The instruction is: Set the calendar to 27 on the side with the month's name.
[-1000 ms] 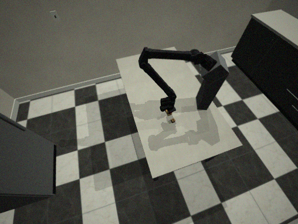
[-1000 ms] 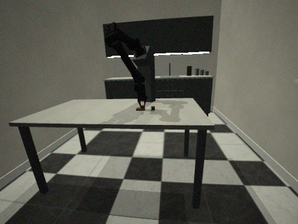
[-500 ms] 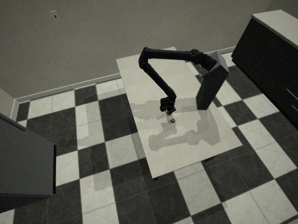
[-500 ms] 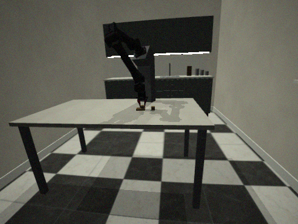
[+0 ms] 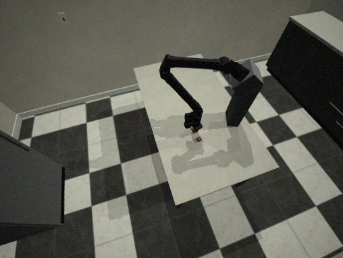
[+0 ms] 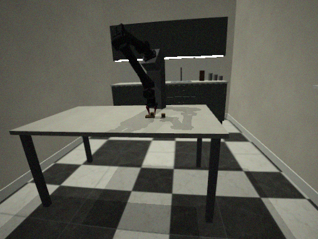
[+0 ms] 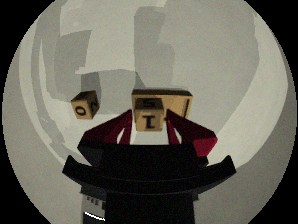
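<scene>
The pincer stood partly open around one cube — whether it gripped, I cannot tell. That cube was at the tray; the other cube sat apart — on the tabletop.

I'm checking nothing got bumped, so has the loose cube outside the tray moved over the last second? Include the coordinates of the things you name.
No, the loose cube [image 5: 199, 138] [image 6: 163, 115] [image 7: 85, 105] sits at the same place on the table [image 5: 229, 175] [image 6: 78, 125].
</scene>
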Motion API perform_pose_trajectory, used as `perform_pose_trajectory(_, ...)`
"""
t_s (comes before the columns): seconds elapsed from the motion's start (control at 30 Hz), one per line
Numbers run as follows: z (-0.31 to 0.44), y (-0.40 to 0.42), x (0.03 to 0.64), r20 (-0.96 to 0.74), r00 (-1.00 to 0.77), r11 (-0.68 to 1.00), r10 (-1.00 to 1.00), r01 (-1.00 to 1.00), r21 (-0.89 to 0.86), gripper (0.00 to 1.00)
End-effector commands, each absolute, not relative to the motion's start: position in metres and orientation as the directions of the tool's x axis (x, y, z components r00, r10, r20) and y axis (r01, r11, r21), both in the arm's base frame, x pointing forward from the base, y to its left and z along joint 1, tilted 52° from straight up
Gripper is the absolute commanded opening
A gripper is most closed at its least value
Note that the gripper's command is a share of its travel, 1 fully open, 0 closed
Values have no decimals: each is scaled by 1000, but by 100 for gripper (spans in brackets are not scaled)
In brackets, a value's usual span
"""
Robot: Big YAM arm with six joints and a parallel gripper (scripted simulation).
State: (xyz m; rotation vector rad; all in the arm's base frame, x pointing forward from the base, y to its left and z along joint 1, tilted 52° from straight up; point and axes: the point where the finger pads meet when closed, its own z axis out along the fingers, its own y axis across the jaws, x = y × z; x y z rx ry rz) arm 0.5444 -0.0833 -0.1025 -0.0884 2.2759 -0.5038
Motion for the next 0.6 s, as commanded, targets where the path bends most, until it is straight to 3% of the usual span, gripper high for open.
perform_pose_trajectory(0.0,-112,-87,538,-676,-702,918,-222,83,-389,46)
perform_pose_trajectory(0.57,-73,-58,491,-676,-702,922,-222,75,-380,46)
